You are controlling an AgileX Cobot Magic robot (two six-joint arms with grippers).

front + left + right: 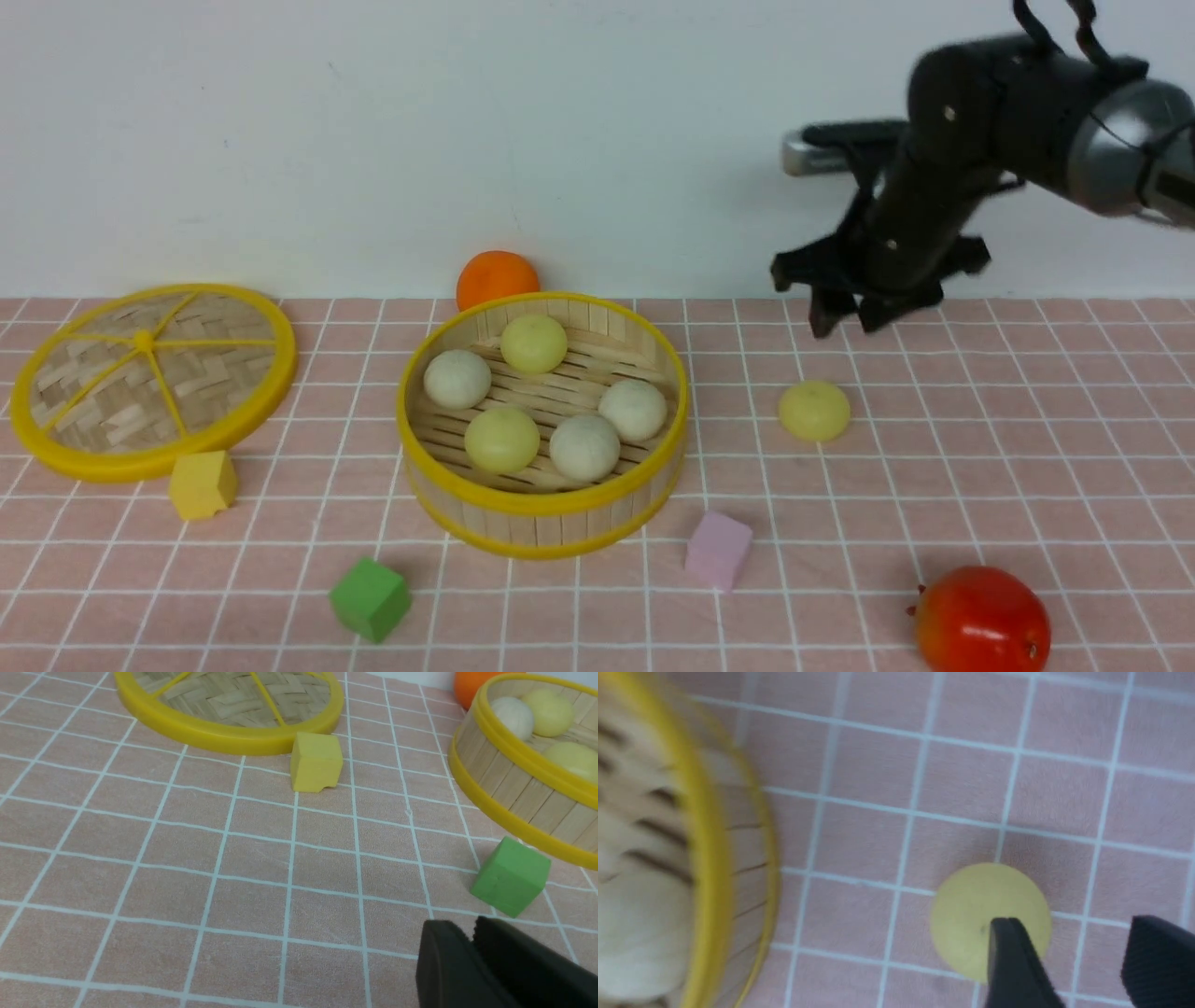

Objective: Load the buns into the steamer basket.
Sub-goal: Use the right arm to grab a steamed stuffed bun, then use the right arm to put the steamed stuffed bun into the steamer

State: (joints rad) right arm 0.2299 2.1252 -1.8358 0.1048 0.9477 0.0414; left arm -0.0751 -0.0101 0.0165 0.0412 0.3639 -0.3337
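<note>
The steamer basket (541, 506) stands mid-table and holds several buns, some pale yellow (533, 343), some off-white (584, 446). One pale yellow bun (814, 411) lies on the cloth to the basket's right. My right gripper (850, 325) hangs open above and a little behind that bun, touching nothing. In the right wrist view the bun (971, 905) shows under one finger of the open gripper (1078, 924), with the basket's rim (705, 858) blurred beside it. My left gripper (472, 926) shows only in its wrist view, jaws slightly open with nothing between them, near the green cube (511, 876).
The flat woven lid (140, 464) lies at the left with a yellow cube (201, 483) by it. A green cube (371, 597) and a pink cube (717, 549) sit in front of the basket. An orange ball (497, 278) rests behind it, a red fruit (980, 621) front right.
</note>
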